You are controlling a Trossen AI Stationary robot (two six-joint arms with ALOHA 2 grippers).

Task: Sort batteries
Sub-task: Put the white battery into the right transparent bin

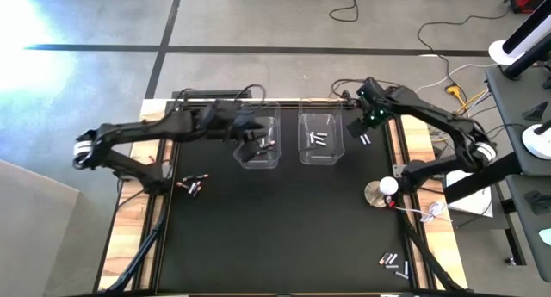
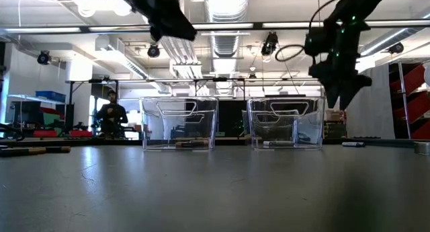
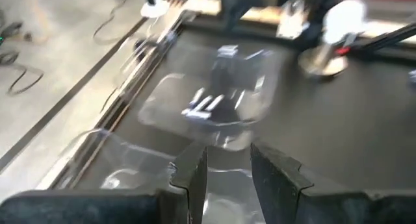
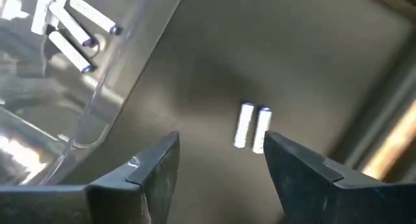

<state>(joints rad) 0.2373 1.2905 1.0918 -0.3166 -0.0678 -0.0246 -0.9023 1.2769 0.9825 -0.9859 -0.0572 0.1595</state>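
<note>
The right gripper point(image 4: 218, 162), fingers wide and empty, hangs just above two silvery-white batteries point(image 4: 252, 127) lying side by side, right of the clear plastic bin point(image 4: 97, 113).

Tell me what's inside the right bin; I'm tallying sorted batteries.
The right bin holds a few silvery-white batteries. Its clear walls blur the exact count.

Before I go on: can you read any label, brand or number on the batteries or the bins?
None readable.
Silvery-white cylindrical batteries on the black mat: no legible print.
Dark batteries with red marks: too small.
Clear plastic bins: no label shows.
</note>
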